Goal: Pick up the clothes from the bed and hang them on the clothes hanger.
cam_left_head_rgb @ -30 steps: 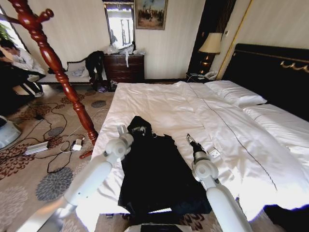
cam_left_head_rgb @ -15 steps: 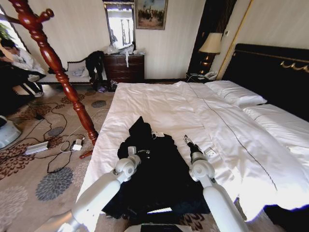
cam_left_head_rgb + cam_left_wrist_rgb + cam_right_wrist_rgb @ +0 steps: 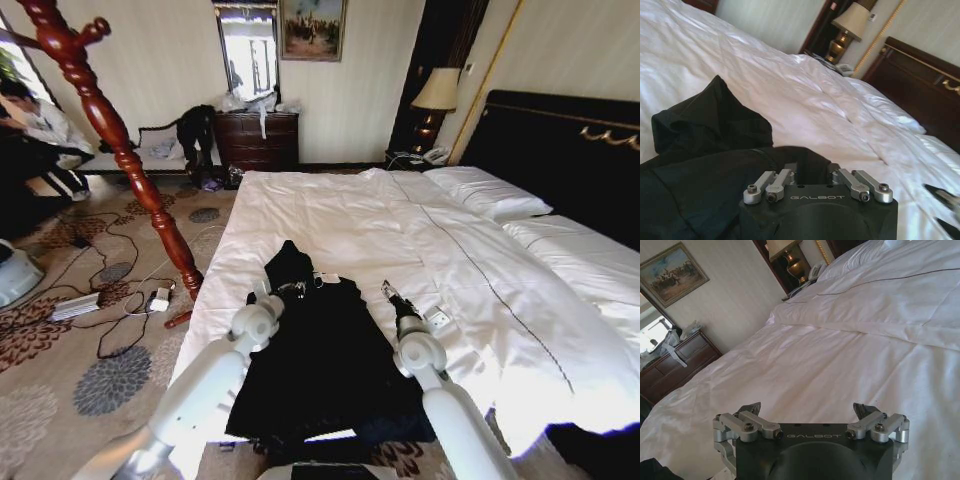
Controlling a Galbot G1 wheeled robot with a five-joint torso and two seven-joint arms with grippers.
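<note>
1. Clothes (image 3: 320, 355): one large black garment, spread flat on the near left part of the bed, lower hem at the bed's near edge, bunched hood or collar end pointing toward the far wall. In the left wrist view the fabric (image 3: 705, 165) lies directly under and ahead of the gripper body, with a raised dark fold further out.
2. Bed (image 3: 480, 270): wide, white duvet, white pillows (image 3: 490, 192) at the far right, black headboard (image 3: 560, 150) with gold trim behind them.
3. Clothes hanger (image 3: 115, 140): red-brown turned-wood stand, leaning across the upper left of the head view, base on the patterned carpet (image 3: 100, 380) just beside the bed's left edge, well apart from the garment.
4. Left gripper (image 3: 264, 292): over the garment's upper left portion, near the collar. Its fingers are partly open, but whether they grip any cloth cannot be told; their tips are above the black fabric.
5. Right gripper (image 3: 388, 291): above the white duvet just beside the garment's right edge. Fingers (image 3: 750, 408) spread wide apart, holding nothing, bare duvet between them.
6. Lamp (image 3: 432, 95): on the nightstand at the far wall, left of the headboard.
</note>
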